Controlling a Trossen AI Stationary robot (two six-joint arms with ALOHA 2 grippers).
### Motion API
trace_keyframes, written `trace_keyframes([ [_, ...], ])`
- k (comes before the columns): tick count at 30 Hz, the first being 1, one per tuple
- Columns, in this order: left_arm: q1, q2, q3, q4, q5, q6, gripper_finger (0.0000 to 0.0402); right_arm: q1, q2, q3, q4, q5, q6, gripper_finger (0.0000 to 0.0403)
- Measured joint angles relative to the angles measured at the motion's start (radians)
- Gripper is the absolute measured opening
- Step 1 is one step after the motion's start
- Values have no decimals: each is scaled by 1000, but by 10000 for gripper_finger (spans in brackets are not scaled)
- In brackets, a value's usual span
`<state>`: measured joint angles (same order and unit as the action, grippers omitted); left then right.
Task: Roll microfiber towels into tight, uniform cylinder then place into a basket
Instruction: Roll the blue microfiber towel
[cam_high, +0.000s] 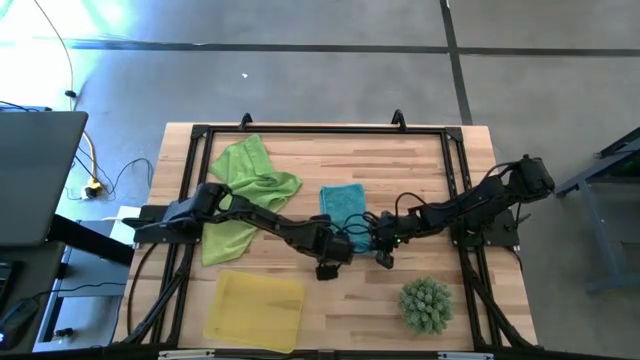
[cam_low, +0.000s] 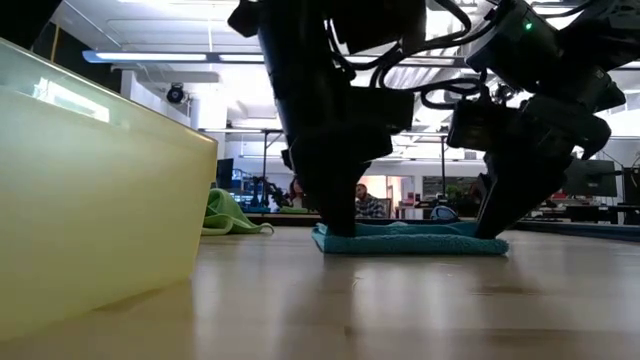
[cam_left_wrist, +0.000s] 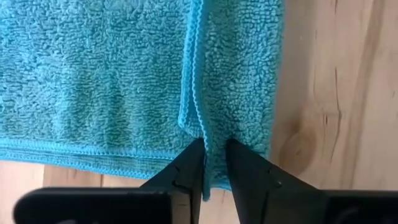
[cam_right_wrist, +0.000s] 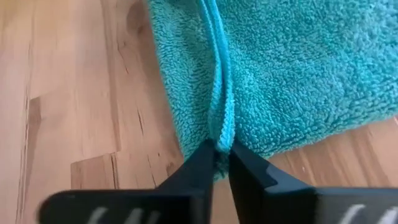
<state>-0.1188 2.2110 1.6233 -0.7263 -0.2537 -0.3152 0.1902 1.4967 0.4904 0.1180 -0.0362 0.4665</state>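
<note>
The left gripper (cam_left_wrist: 214, 168) is seen pinched almost closed on a raised fold at the near edge of the teal towel (cam_high: 344, 205), with the stitched hem caught between its fingers. The right gripper (cam_right_wrist: 222, 163) is likewise nipped narrowly onto a ridge of the same towel's edge. Both are set down at the towel's near corners, in the middle of the table (cam_high: 400, 160).

The towel lies flat and folded, not yet rolled. The step in hand is judged to be the taking up of the leading edge to begin the roll.

The basket (cam_high: 254, 306) stands empty at the near left of the table, well apart from the towel. A green towel lies crumpled beyond it, untouched. A spiky green ball (cam_high: 425, 304) sits at the near right.

For the next move, the right gripper must let go of the edge and draw away to the right.
</note>
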Motion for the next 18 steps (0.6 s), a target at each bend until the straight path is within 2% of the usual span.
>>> trace_keyframes([
  [3, 0, -3, -12, 6, 1, -26, 56, -2, -10, 0, -7, -35, -26, 83],
  [7, 0, -4, -21, 11, 1, -49, 56, -14, -63, 0, -34, -145, -46, 128],
  [12, 0, -4, -22, 26, 4, -49, 56, 3, -186, 0, -132, -210, -70, 145],
  [15, 0, -3, -21, 28, 7, -50, 55, 44, -236, 0, -131, -189, -147, 144],
  [18, 0, -3, -21, 31, 9, -51, 55, 93, -232, 0, -77, -41, -246, 139],
])
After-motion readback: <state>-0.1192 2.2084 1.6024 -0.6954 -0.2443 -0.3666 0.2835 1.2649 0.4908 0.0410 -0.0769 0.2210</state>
